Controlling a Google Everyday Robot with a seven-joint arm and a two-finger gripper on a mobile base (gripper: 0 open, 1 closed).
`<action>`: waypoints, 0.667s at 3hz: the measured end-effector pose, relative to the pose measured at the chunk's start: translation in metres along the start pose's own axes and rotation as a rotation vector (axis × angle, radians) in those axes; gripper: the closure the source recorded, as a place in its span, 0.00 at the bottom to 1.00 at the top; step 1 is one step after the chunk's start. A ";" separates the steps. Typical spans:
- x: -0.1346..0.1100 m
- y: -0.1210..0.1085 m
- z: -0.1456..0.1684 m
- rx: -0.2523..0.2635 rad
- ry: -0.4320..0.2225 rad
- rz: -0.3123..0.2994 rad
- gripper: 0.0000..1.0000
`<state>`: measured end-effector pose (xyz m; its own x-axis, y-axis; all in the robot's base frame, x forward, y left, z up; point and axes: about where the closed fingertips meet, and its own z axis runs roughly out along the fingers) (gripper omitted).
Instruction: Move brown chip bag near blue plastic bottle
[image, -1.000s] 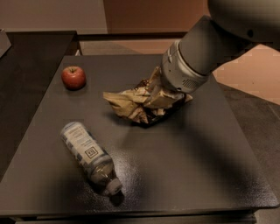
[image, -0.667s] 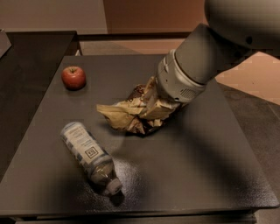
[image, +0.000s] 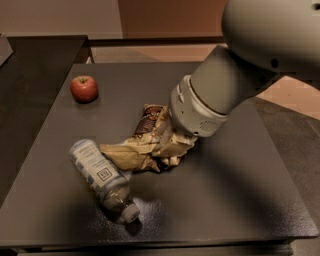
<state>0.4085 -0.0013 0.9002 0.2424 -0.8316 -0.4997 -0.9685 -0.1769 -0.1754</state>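
Dark table (image: 240, 190), matte top. Robot arm (image: 225, 85) comes in from 2 o'clock, its fat grey wrist over the table centre.

Brown chip bag (image: 145, 145) sits at table centre, crumpled and lying flat. Its dark brown end points to 12 o'clock; its tan-cream end stretches toward 8 o'clock.
- Handling (judgement): light, soft crinkly foil with no stiffness. It'll deform and slide easily on the matte top.
- Foil is slippery, so a shallow pinch may slip off. Contents are crushable, so don't squash hard.
- Best hold is prob. a bunched fold or seam near the middle, not the loose tan flap.

Blue plastic bottle (image: 102, 177) is at 7-8 o'clock from the bag. It lies on its side, label end up-left, cap toward 5 o'clock. It's round and could roll if bumped. The bag's tan tip is just beside the label end, maybe touching; can't say which.

Apple (image: 84, 88) is at 10 o'clock from the bag, well apart, not involved.

Gripper (image: 172, 141) is at the wrist's lower end, down in the bag's crumpled right side and in contact w/ the foil. Can't tell whether it's open or closed, or how wide: the wrist housing and foil hide it.

Task looks near done, judging by bag-to-bottle closeness.
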 end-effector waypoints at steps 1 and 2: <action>0.000 0.004 0.006 -0.015 -0.007 -0.005 0.59; -0.002 0.005 0.005 -0.013 -0.005 -0.009 0.36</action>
<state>0.4036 0.0021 0.8956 0.2514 -0.8276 -0.5020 -0.9669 -0.1911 -0.1691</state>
